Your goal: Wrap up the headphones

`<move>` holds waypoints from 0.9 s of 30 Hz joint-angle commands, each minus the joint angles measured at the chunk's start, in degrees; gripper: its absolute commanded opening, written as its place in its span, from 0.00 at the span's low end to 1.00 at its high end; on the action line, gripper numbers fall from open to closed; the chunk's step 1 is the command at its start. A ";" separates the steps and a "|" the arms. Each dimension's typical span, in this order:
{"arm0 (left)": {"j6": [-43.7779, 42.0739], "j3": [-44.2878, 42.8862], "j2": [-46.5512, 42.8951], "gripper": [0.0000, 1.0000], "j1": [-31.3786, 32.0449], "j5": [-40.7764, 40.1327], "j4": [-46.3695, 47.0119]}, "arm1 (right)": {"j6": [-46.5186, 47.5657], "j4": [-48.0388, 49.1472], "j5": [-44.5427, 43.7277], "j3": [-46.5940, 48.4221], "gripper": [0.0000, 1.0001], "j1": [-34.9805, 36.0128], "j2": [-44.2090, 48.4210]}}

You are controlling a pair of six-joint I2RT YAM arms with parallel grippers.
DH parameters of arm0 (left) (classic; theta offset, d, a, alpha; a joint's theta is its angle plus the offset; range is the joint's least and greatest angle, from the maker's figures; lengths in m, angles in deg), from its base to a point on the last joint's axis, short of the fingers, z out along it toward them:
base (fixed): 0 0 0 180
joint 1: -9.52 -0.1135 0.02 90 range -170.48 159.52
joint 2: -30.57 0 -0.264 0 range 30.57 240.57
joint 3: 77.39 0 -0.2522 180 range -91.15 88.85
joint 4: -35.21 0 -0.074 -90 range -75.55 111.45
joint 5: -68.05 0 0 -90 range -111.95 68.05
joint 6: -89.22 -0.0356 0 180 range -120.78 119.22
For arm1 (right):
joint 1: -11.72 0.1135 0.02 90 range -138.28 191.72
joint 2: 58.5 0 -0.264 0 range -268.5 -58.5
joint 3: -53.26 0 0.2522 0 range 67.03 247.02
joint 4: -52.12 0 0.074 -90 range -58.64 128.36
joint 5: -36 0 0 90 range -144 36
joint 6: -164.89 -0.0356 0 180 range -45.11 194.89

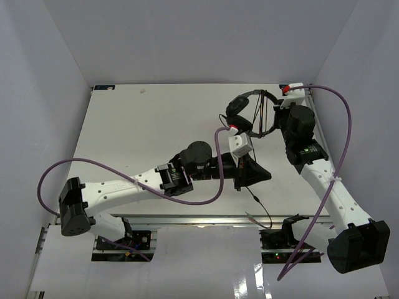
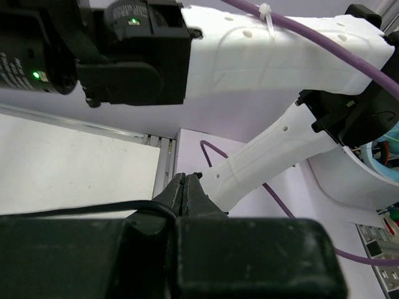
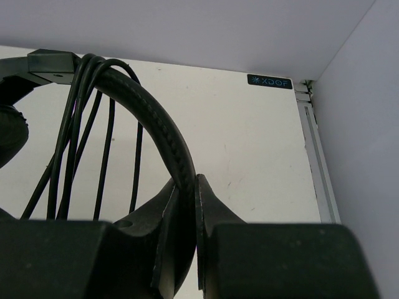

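Observation:
The black headphones (image 1: pixel 239 106) hang above the far right of the white table (image 1: pixel 143 131). My right gripper (image 1: pixel 275 123) is shut on their arched headband (image 3: pixel 163 134). Several strands of the thin black cord (image 3: pixel 107 149) are looped over the headband, and one earcup (image 3: pixel 9 132) shows at the left edge of the right wrist view. My left gripper (image 1: pixel 267 175) hovers in front of the headphones, pointing right. Its jaws (image 2: pixel 186 179) are shut, with the cord (image 2: pixel 75 210) running in between them from the left. A loose length of cord (image 1: pixel 262 204) trails toward the near edge.
Purple robot cables (image 1: pixel 215 187) arc over both arms. White walls enclose the table on three sides, the right one (image 3: pixel 361 124) close to the headphones. A metal rail (image 1: pixel 187 219) runs along the near edge. The right arm's white links (image 2: pixel 274 149) fill the left wrist view.

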 commanded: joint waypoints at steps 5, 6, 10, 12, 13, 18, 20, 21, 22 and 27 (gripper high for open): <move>0.13 1.73 1.53 0.09 0.42 5.34 -4.82 | -6.92 2.07 -0.87 5.77 0.08 0.99 -0.56; 1.43 2.84 1.86 0.08 0.38 5.80 -2.92 | -7.97 1.30 -0.68 7.24 0.08 0.98 -1.36; 5.28 6.33 3.12 0.08 0.92 8.48 1.72 | -10.88 0.08 -0.58 11.11 0.08 0.94 -3.95; 5.99 5.99 4.72 0.08 2.04 9.77 2.02 | -11.54 0.19 -0.98 12.30 0.08 0.91 -5.12; 6.18 5.64 5.38 0.08 2.44 10.16 2.32 | -11.73 0.43 -1.15 12.44 0.08 0.98 -6.00; 6.49 2.19 8.99 0.08 3.88 13.07 2.59 | -11.35 2.29 -2.57 11.47 0.08 1.39 -7.79; 7.10 1.74 10.32 0.08 4.16 14.27 3.81 | -11.14 2.68 -2.76 10.88 0.08 1.61 -8.16; 7.65 2.04 10.86 0.08 4.27 14.85 4.70 | -11.00 2.85 -2.72 10.81 0.08 1.67 -8.20; 8.19 2.35 11.41 0.08 4.37 15.43 5.58 | -10.86 3.02 -2.69 10.74 0.08 1.74 -8.23; 8.53 2.16 10.82 0.07 5.13 15.72 6.12 | -8.49 4.09 -2.56 9.84 0.08 1.78 -7.77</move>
